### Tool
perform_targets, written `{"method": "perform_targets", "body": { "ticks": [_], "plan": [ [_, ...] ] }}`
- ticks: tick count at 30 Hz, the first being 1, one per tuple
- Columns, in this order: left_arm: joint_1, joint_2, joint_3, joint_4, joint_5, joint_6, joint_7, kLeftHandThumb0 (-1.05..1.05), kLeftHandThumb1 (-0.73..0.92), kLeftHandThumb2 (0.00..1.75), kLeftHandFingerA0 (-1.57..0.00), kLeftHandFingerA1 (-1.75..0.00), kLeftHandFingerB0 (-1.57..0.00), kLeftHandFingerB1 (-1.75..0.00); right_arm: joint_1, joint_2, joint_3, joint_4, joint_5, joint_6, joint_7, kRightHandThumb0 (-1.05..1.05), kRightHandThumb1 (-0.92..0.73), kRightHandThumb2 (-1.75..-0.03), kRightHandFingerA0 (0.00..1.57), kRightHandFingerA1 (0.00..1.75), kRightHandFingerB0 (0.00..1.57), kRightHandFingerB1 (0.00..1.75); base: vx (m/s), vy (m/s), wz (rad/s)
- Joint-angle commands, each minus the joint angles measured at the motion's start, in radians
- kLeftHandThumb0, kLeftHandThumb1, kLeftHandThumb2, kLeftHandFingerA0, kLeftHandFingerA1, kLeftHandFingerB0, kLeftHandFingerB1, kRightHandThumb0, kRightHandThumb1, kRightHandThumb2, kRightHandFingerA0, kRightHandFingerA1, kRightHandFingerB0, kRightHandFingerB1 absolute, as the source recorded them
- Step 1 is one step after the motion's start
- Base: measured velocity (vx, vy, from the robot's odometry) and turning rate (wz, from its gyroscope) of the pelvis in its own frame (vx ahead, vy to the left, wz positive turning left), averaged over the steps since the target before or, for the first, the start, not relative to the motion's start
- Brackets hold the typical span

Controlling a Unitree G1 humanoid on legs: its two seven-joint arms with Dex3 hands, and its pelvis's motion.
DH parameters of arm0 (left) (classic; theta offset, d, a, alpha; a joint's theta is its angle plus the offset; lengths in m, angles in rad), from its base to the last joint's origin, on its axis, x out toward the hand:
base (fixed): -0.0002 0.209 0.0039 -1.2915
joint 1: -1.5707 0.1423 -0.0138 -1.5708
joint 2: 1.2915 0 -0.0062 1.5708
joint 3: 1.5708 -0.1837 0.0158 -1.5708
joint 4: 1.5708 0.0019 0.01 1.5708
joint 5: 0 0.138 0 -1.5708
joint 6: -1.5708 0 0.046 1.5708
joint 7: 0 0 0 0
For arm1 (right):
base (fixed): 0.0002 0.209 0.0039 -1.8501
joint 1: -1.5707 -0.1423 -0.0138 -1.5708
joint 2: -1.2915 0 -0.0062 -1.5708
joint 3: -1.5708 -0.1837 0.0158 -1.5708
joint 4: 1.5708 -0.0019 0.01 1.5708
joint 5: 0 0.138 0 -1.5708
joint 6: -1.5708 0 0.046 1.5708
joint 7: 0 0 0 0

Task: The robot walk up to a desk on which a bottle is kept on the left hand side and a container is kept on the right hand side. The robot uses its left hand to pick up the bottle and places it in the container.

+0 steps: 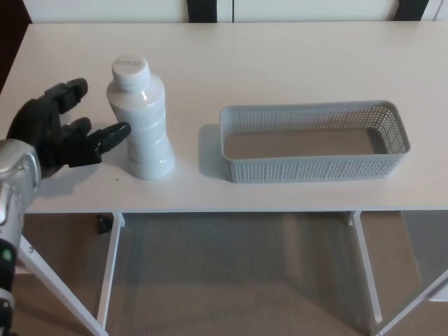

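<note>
Head view, the only one: left hand (61,133) is in from the left over the desk (280,63), fingers (110,136) spread apart, holding nothing. One fingertip sits just beside the lower waist of the bottle (140,119); can't tell if it's touching, looks like a hair of gap. The other two digits are further out to the left, near the bottle's shoulder height but apart from it

Bottle is white, capped, upright on the left part of the desk, near the front edge. Container (313,168), a grey perforated basket, long side across, sits to its right, empty, with a strip of bare desk between the two. Right hand isn't in the picture

Step in hand, as I read it: the reach/pre-grasp. Nothing lifted, nothing in the container yet, so early in the task

Next move calls for: push the hand further right so the bottle body sits between thumb and the two fingers, then close around the narrow waist. That's the best place, wider above and below so it shouldn't slip through. Then lift clear of the container's near wall, carry right, lower inside

Risk: bottle is tall on a small base and looks smooth; a sideways nudge from that leading finger before the others wrap could tip it toward the container
</note>
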Motion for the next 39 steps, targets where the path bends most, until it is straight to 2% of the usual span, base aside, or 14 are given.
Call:
{"method": "perform_targets", "body": {
  "ticks": [1, 19, 20, 22, 23, 26, 27, 28, 29, 30, 32, 33, 35, 39],
  "plan": [
    [-0.008, -0.017, -0.005, 0.023, 0.04, -0.042, 0.004, -0.56, 0.36, 0.67, 0.0, -0.04, 0.0, 0.0, 0.004, 0.004, -0.004, -0.024, 0.013, 0.023, -0.007, -0.43, -0.31, -0.62, 0.14, 0.44, 0.23, 0.44, 0.0, 0.0, 0.0],
    [0.046, -0.122, -0.081, -0.143, 0.063, 0.02, -0.017, -0.54, 0.36, 0.71, 0.0, -0.12, 0.0, -0.09, -0.012, 0.004, 0.002, -0.069, 0.001, 0.043, -0.048, -0.44, -0.32, -0.62, 0.18, 0.43, 0.27, 0.42, 0.0, 0.0, 0.0],
    [0.043, -0.134, -0.088, -0.15, 0.064, 0.027, -0.014, -0.53, 0.45, 0.54, 0.0, -0.18, 0.0, -0.1, -0.01, 0.005, 0.001, -0.079, 0.004, 0.049, -0.049, -0.43, -0.31, -0.62, 0.18, 0.43, 0.28, 0.43, 0.0, 0.0, 0.0],
    [0.04, -0.145, -0.094, -0.155, 0.067, 0.035, -0.01, -0.53, 0.45, 0.54, 0.0, -0.18, 0.0, -0.1, -0.008, 0.005, 0.0, -0.089, 0.01, 0.059, -0.049, -0.43, -0.31, -0.62, 0.18, 0.43, 0.28, 0.43, 0.0, 0.0, 0.0],
    [0.036, -0.152, -0.096, -0.154, 0.069, 0.038, -0.005, -0.55, 0.36, 0.74, 0.0, -0.21, 0.0, -0.12, -0.007, 0.005, 0.0, -0.093, 0.012, 0.062, -0.046, -0.43, -0.32, -0.62, 0.16, 0.43, 0.26, 0.42, 0.0, 0.0, 0.0],
    [0.012, -0.182, -0.099, -0.136, 0.082, 0.049, 0.028, -0.56, 0.36, 0.75, 0.0, -0.19, 0.0, -0.13, 0.008, 0.01, 0.01, -0.15, 0.006, 0.079, -0.063, -0.44, -0.31, -0.63, 0.2, 0.45, 0.28, 0.44, 0.0, 0.0, 0.0],
    [-0.003, -0.198, -0.117, -0.118, 0.118, 0.047, 0.071, -0.63, 0.43, 0.76, -0.23, -0.46, 0.0, -0.12, 0.01, 0.013, 0.013, -0.16, 0.006, 0.079, -0.063, -0.43, -0.32, -0.63, 0.17, 0.44, 0.25, 0.43, 0.0, 0.0, 0.0],
    [-0.017, -0.224, -0.116, -0.096, 0.14, 0.041, 0.131, -0.31, 0.7, 0.62, -1.04, -0.56, -0.15, -0.28, 0.008, 0.016, 0.015, -0.165, 0.005, 0.079, -0.065, -0.43, -0.32, -0.63, 0.17, 0.44, 0.26, 0.43, 0.0, 0.0, 0.0],
    [-0.026, -0.243, -0.114, -0.08, 0.153, 0.038, 0.174, -0.31, 0.7, 0.62, -1.04, -0.56, -0.15, -0.28, 0.007, 0.018, 0.017, -0.168, 0.004, 0.079, -0.067, -0.43, -0.32, -0.63, 0.17, 0.44, 0.26, 0.43, 0.0, 0.0, 0.0],
    [-0.036, -0.27, -0.102, -0.058, 0.162, 0.018, 0.23, -0.1, 0.77, 0.64, -1.23, -0.75, -0.48, -0.41, 0.002, 0.021, 0.019, -0.169, 0.002, 0.079, -0.07, -0.44, -0.32, -0.64, 0.18, 0.45, 0.26, 0.44, 0.0, 0.0, 0.0],
    [-0.046, -0.296, -0.087, -0.035, 0.169, -0.005, 0.281, -0.1, 0.77, 0.64, -1.23, -0.75, -0.48, -0.41, -0.004, 0.025, 0.022, -0.17, 0.0, 0.079, -0.074, -0.44, -0.32, -0.64, 0.18, 0.45, 0.26, 0.44, 0.0, 0.0, 0.0],
    [-0.054, -0.308, -0.08, -0.025, 0.17, -0.01, 0.303, -0.07, 0.78, 0.66, -1.16, -1.01, -0.69, -0.49, -0.007, 0.026, 0.024, -0.17, -0.002, 0.074, -0.074, -0.45, -0.33, -0.64, 0.16, 0.44, 0.25, 0.43, 0.0, 0.0, 0.0],
    [-0.072, -0.33, -0.064, -0.01, 0.168, -0.008, 0.339, -0.09, 0.77, 0.71, -1.13, -1.17, -0.82, -0.61, -0.015, 0.024, 0.026, -0.172, -0.005, 0.072, -0.077, -0.46, -0.33, -0.64, 0.17, 0.43, 0.27, 0.42, 0.0, 0.0, 0.0],
    [-0.089, -0.355, -0.048, -0.003, 0.167, -0.002, 0.377, -0.07, 0.77, 0.75, -1.08, -1.29, -0.86, -0.78, -0.031, 0.019, 0.023, -0.173, -0.001, 0.085, -0.085, -0.47, -0.33, -0.64, 0.18, 0.43, 0.28, 0.42, 0.0, 0.0, 0.0]
  ]
}}
